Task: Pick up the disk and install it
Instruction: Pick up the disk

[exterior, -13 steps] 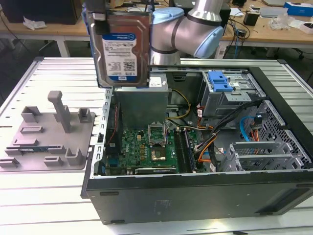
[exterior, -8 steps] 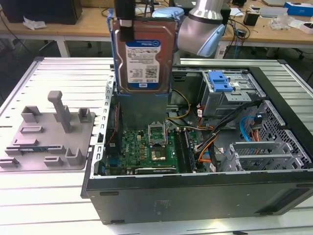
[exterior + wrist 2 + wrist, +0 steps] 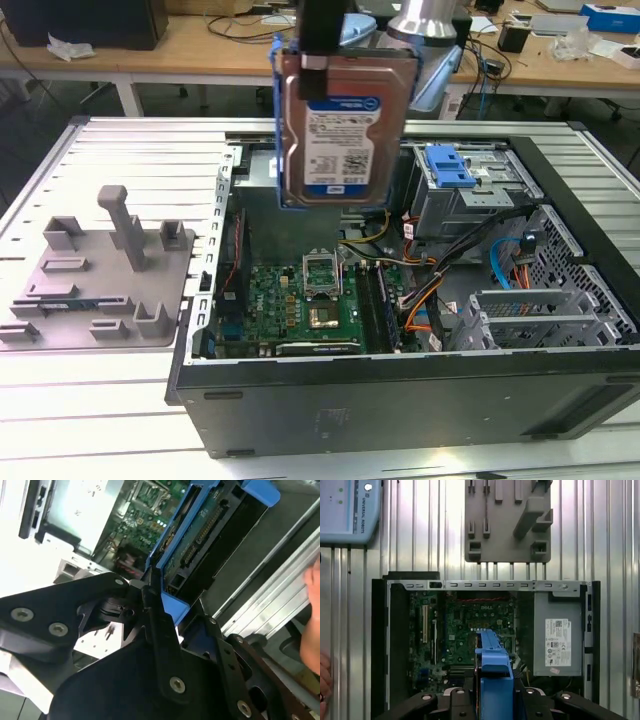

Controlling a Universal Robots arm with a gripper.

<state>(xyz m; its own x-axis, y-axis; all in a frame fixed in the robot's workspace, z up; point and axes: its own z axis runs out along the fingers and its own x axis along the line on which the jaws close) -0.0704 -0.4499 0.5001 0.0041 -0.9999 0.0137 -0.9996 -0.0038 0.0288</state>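
Observation:
The disk (image 3: 345,120) hangs upright above the open computer case (image 3: 400,390), over the case's far side. Its silver-grey face with the white-and-blue label points toward the exterior camera, and its blue rail frame (image 3: 280,120) runs along its edges. My gripper (image 3: 322,45) is shut on the disk's upper edge. In the second wrist view the black fingers (image 3: 155,615) clamp the blue frame (image 3: 172,605), and the disk's circuit-board side (image 3: 210,535) shows beyond them. In the first wrist view the blue frame (image 3: 492,677) sticks out over the motherboard (image 3: 470,625).
A drive cage with a blue latch (image 3: 447,165) sits at the case's far right in the exterior view. The grey power-supply box (image 3: 559,635) fills one corner. A grey fixture plate (image 3: 100,270) lies on the slatted table beside the case. A person's hand (image 3: 324,680) shows at the table's edge.

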